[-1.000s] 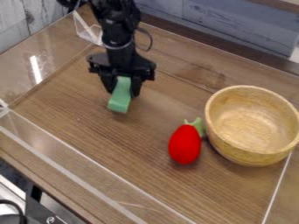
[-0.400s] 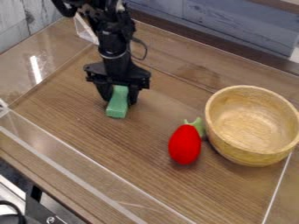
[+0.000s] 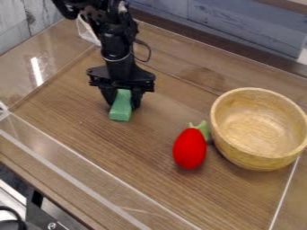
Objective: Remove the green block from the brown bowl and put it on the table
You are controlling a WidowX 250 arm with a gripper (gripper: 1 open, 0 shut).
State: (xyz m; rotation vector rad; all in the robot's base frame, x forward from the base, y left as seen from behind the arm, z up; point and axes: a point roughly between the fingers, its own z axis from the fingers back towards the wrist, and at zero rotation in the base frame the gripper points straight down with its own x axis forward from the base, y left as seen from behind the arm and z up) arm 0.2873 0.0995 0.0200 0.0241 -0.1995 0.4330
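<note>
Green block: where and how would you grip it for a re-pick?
I'd pinch the green block across its narrow width, jaws on the two long sides, coming from above. It is a slim bar lying on the table, with its near end sticking out past the gripper. Aim near mid-length if possible; the gripper hides the far end, so the exact middle can't be judged.

We see brown wood grain under soft light.
Beyond the worktop (image 3: 120, 162) we find a pale grey ribbed surface (image 3: 42, 13) at upper left, clear edging (image 3: 17, 88) along the left side, and pale blue-grey panelling across the upper right.
</note>
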